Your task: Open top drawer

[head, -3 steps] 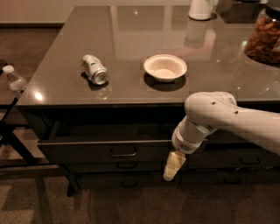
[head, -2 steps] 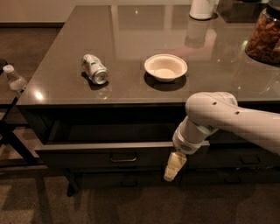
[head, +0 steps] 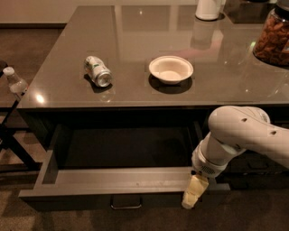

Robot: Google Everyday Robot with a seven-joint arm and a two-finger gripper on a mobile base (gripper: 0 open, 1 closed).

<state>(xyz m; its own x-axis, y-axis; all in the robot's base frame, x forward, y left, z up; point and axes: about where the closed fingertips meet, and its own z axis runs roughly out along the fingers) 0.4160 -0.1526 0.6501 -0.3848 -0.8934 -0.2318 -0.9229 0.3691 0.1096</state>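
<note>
The top drawer (head: 118,175) stands pulled far out from under the dark tabletop (head: 135,45). Its plain grey inner walls and dark, empty-looking inside show. Its small loop handle (head: 126,203) sits at the centre of the front, low in the view. My gripper (head: 194,193), cream-coloured at the tip of the white arm (head: 239,135), hangs at the right end of the drawer's front edge, right of the handle. It touches or nearly touches the front.
On the tabletop lie a tipped can (head: 98,71) and a white bowl (head: 170,69). A jar of nuts (head: 273,38) and a white container (head: 208,9) stand at the back right. A plastic bottle (head: 14,81) on a black stand is at the left. Narrower dark drawers (head: 259,164) sit behind the arm.
The top drawer has slid out towards the camera, from a narrow gap to wide open. My gripper has stayed at the right end of its front edge and come out with it.
</note>
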